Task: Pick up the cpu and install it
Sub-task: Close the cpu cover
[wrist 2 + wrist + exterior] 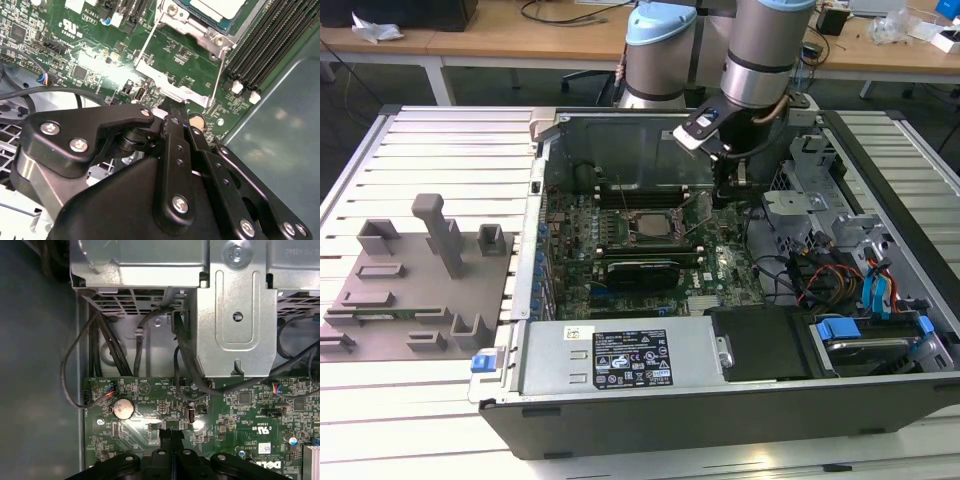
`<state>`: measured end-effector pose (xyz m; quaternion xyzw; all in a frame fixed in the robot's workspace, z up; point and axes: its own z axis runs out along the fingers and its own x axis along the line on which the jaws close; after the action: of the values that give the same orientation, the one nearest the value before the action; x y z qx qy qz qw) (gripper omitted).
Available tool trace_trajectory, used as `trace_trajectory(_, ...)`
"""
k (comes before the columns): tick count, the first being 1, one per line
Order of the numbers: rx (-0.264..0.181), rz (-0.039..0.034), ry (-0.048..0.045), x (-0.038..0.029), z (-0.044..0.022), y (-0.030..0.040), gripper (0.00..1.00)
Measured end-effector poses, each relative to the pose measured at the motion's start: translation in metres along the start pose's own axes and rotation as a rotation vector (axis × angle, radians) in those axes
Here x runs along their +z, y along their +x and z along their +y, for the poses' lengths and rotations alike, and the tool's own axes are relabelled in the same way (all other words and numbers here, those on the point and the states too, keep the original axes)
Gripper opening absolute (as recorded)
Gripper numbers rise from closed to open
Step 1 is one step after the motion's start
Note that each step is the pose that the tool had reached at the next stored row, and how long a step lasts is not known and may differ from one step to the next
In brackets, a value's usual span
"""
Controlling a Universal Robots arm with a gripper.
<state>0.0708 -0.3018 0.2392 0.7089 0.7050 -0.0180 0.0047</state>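
The cpu [647, 224], a small pale silvery square, lies inside the metal socket frame [665, 215] on the green motherboard [620, 285] of the open computer case. In the second wrist view the cpu [216, 7] shows at the picture's edge, held in the socket frame [200, 31]. My gripper [725, 196] is down inside the case, just to the exterior view's right of the socket. Its black fingers [175, 125] are pressed together, and their tips sit by the frame's thin wire lever [216, 85]. I see nothing between them. The gripper [172, 434] is low over the board.
A long black expansion card [642, 270] lies in front of the socket, with the power supply [620, 360] nearer still. A metal drive cage [235, 315] and cables [820, 275] crowd the exterior view's right. Memory slots [260, 45] flank the socket. A grey fixture [420, 270] sits outside the case.
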Motion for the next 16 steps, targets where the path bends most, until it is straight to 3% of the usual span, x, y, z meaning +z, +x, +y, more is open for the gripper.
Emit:
trace_trajectory(6, 0.000, -0.0001, 0.0000, 0.0000, -0.0071, 0.0021, 0.11)
trace_trajectory(16, 0.000, -0.0001, 0.0000, 0.0001, -0.0090, 0.0023, 0.11)
